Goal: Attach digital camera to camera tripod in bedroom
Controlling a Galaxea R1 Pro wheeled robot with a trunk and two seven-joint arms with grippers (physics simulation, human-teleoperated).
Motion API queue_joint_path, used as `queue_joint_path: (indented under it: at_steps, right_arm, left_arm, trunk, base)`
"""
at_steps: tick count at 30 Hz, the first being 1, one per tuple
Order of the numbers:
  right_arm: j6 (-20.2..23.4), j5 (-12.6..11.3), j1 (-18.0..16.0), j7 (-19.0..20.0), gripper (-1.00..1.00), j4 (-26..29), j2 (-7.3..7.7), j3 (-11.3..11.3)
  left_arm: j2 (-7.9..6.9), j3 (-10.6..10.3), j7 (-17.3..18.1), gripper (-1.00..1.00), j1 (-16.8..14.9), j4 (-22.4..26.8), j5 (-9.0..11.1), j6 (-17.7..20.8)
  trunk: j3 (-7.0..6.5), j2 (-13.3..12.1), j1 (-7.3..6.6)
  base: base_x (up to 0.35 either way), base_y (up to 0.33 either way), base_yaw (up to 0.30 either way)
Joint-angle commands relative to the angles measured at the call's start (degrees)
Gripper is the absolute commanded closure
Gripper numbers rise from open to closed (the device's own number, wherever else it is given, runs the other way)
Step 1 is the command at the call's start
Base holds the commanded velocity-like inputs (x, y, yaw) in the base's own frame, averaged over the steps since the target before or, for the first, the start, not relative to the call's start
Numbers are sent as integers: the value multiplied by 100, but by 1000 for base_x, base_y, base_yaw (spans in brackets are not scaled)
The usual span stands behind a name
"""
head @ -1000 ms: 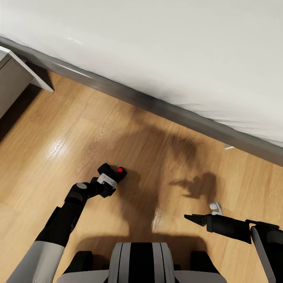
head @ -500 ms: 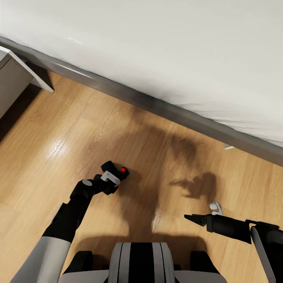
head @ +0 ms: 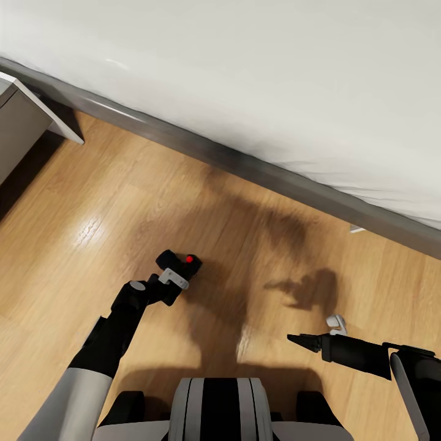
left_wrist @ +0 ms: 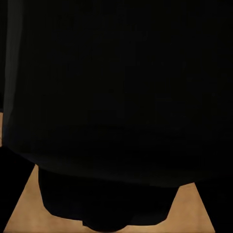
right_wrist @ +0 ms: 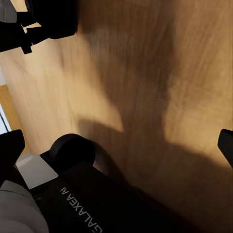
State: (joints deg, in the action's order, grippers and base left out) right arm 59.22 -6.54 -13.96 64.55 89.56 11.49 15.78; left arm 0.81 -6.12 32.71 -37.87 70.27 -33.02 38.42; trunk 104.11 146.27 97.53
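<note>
The robot's trunk [head: 220, 407] fills the near foreground, both arms stretched out low over the wood floor [head: 92, 202] of the bedroom. At its right, the right gripper [head: 296, 339] points inward across the floor with nothing between its jaws, which appear drawn together to a point in the head view; the right wrist view shows dark tips at opposite edges of its frame, so whether those jaws are apart or together cannot be told for sure. A little farther out on the other side, the left gripper [head: 177, 275] is clamped on the camera [head: 184, 264], held clear above the boards with its red button [head: 190, 260] facing up. In the left wrist view the black body of the camera [left_wrist: 116, 97] blocks nearly everything, a stubby dark projection at its floor end, probably the lens, over a sliver of floor beyond. The camera sits right in the left jaws, so that arm is plainly the one to carry it; its body runs roughly crosswise to the forearm. Beyond the arms the robot's own shadow falls across the boards, then comes the grey bed frame [head: 245, 165] running diagonally and the white mattress [head: 275, 73] above it. At far left stands the corner of a grey cabinet [head: 21, 122]. The tripod is not yet reached; the robot will likely need to turn and travel before any mounting can begin.
</note>
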Motion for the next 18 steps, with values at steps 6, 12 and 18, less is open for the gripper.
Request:
queue_joint_path:
  at_steps: [6,12,18]
  right_arm:
    - [37,-23,-2,-4,-100,0,2,4]
    - [37,-23,-2,-4,-100,0,2,4]
    - [35,-31,-2,-4,-100,0,-5,1]
  left_arm:
    - [4,6,36,100,-1,21,-125,-15]
    - [36,4,35,100,-2,182,-129,-11]
    - [304,101,77,100,-1,1676,-5,2120]
  trunk:
    - [3,1,0]
    - [3,1,0]
    - [3,1,0]
  base:
    - [0,0,0]
    - [0,0,0]
    - [0,0,0]
